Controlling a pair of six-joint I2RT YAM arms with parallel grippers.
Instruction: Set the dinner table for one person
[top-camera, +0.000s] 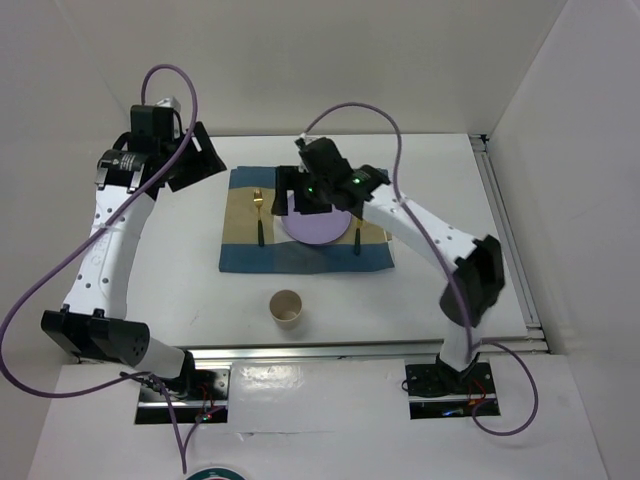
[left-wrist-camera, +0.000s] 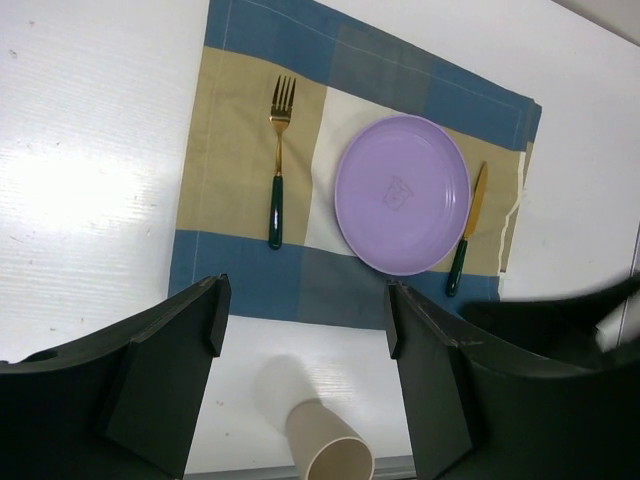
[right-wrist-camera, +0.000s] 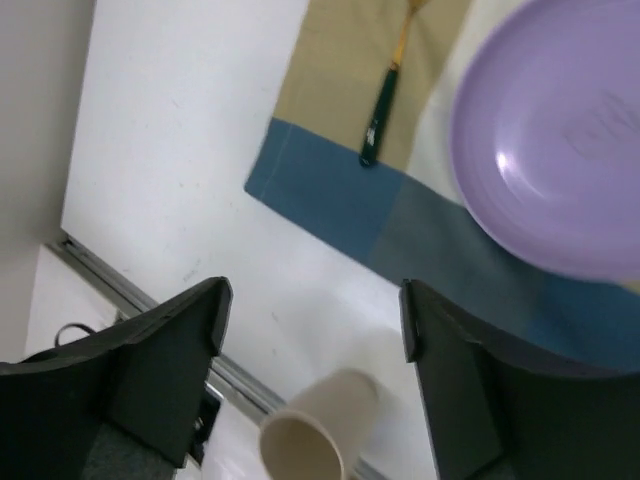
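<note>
On the white dinner table (top-camera: 180, 290) lies a blue-and-tan mat (top-camera: 300, 262). On it sit a purple plate (top-camera: 322, 230), a gold fork with a dark handle (top-camera: 258, 215) to its left and a matching knife (top-camera: 357, 243) to its right. A beige cup (top-camera: 287, 308) stands upright on the bare table in front of the mat. My left gripper (top-camera: 198, 160) is open and empty, raised off the mat's far left corner. My right gripper (top-camera: 310, 192) is open and empty above the plate's far edge. The left wrist view shows the fork (left-wrist-camera: 278, 165), plate (left-wrist-camera: 402, 193), knife (left-wrist-camera: 467, 228) and cup (left-wrist-camera: 325, 445).
Aluminium rails run along the table's near edge (top-camera: 350, 350) and right edge (top-camera: 505, 230). White walls close in the back and sides. In the right wrist view the cup (right-wrist-camera: 320, 425) stands near the rail (right-wrist-camera: 130, 295), with the plate (right-wrist-camera: 560, 170) and fork (right-wrist-camera: 385, 100) beyond.
</note>
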